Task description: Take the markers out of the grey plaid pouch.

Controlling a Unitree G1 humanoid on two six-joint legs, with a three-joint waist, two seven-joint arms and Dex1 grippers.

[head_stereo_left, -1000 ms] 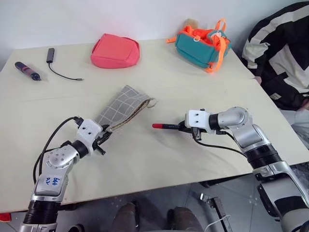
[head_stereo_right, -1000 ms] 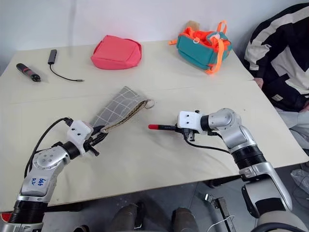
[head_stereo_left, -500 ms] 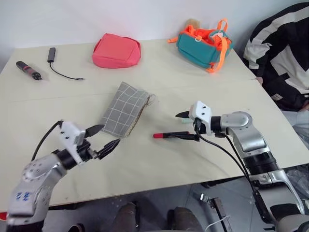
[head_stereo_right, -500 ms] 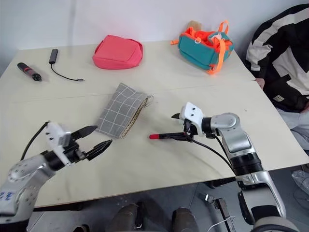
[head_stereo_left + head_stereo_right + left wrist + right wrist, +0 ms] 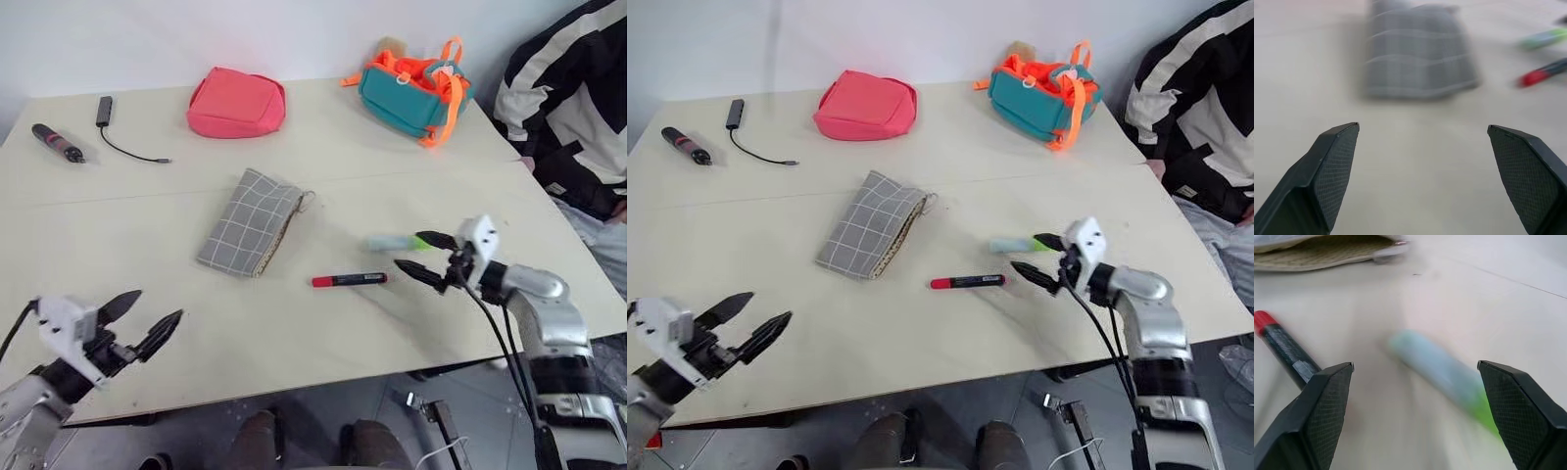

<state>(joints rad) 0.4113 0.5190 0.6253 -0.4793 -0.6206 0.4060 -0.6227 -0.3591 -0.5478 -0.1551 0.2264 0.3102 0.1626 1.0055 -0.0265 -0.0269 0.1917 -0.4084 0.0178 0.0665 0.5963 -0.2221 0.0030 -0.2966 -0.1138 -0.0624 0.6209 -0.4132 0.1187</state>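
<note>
Head view: the grey plaid pouch (image 5: 251, 222) is lying flat mid-table (image 5: 294, 333), the red marker (image 5: 349, 280) just right of it, the mint marker (image 5: 395, 242) beyond. My right gripper (image 5: 425, 255) is hovering beside them, jaws spread; my left gripper (image 5: 139, 320) is spread too, near the table's front edge. Left wrist: pouch ahead, nothing in between. Right wrist: the mint marker is lying between my spread fingers (image 5: 1327, 401), untouched. Pink pouch (image 5: 235, 102) and teal bag (image 5: 409, 90) are sitting far back.

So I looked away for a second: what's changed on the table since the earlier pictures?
The left gripper let go of the grey plaid pouch, now lying flat, and drew back open. The right gripper released the red marker onto the table and opened; the green marker lies nearby. Pink pouch, teal bag, dark tool unchanged.
</note>
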